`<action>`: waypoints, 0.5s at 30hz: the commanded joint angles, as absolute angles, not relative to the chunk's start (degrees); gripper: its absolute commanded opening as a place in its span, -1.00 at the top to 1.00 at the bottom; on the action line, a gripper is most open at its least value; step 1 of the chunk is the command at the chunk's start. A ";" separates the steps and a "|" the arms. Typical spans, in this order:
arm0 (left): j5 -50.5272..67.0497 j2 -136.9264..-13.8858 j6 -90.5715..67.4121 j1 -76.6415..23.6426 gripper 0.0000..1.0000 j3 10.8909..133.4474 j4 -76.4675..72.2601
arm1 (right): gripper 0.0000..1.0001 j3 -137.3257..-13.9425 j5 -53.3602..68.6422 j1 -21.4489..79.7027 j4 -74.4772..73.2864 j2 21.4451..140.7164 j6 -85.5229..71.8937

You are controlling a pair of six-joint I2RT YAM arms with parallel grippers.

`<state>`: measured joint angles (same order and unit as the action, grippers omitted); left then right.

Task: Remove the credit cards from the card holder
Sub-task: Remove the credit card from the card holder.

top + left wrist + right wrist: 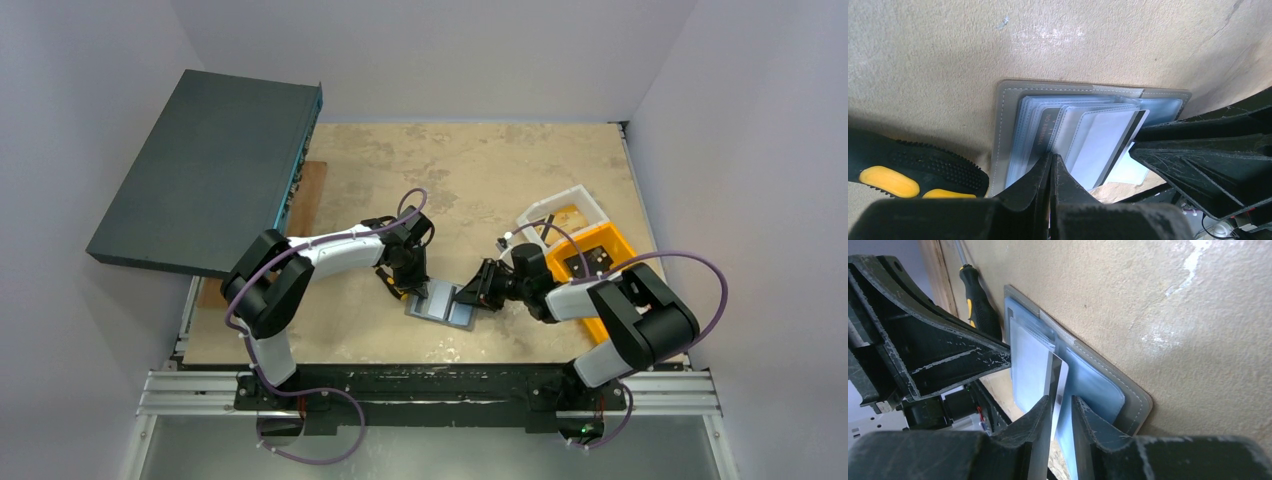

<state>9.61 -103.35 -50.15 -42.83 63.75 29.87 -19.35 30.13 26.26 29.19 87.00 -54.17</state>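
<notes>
Right hand [1062, 401], slightly open, straddles a white dark-striped card [1057, 375] sticking from the grey bifold card holder [432, 302], lower centre of frame; closed left hand [1052, 157] pins it. No card is out yet.

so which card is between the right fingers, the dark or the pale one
The pale card with a dark stripe along one edge, poking out between the right fingers. The dark printed card lies tucked in a clear sleeve.
</notes>
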 commanded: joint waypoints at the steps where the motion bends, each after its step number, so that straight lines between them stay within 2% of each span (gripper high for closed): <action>1: 3.58 -105.64 -49.19 -42.37 1.00 61.43 32.51 | 0.51 -18.49 29.40 25.92 29.50 89.68 -53.11; 15: 4.12 -105.97 -48.66 -42.31 1.00 62.20 32.50 | 0.57 -18.13 31.61 25.92 37.56 96.07 -56.20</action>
